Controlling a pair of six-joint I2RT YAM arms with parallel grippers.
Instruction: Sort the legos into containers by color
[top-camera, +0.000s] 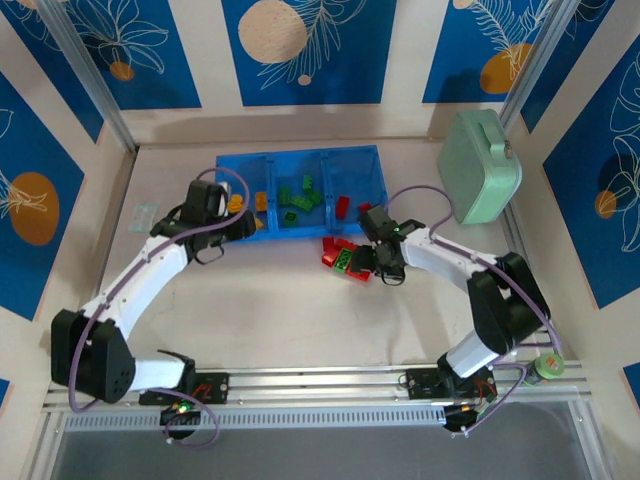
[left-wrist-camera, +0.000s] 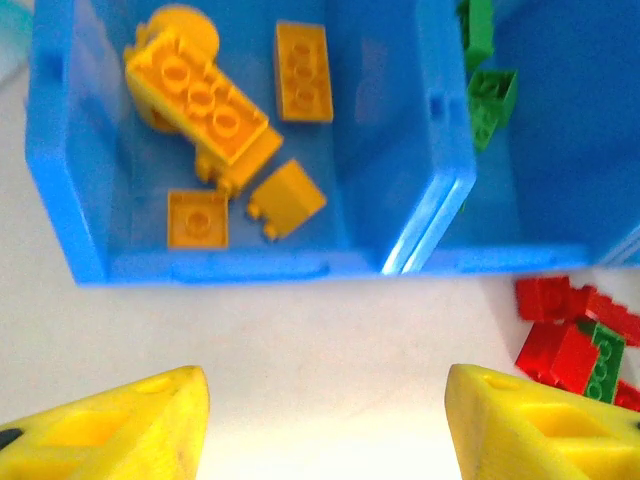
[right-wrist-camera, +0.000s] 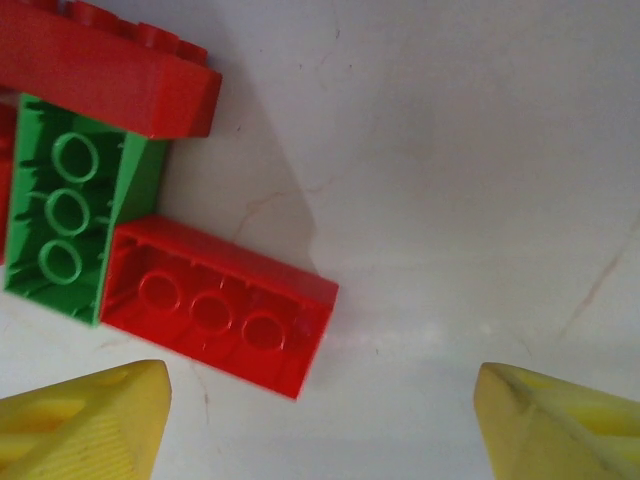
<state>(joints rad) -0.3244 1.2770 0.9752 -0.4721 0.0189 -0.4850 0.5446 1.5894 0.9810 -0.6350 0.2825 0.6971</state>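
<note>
1 red lego (right-wrist-camera: 215, 305) underside-up, long axis down-right | left pincer (left-wrist-camera: 325, 400) wide | right pincer (right-wrist-camera: 322, 390) wide

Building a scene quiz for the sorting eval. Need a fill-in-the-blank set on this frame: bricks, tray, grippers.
1. Seen from the top camera, the orange-yellow bricks lie in the tray's ___ compartment.
2. The middle compartment holds ___ bricks.
3. The loose pile of red and green bricks on the table lies next to the ___ gripper.
4. The left gripper and the right gripper both have their jaws ___, with nothing between them.
Missing words: left; green; right; open.
</note>
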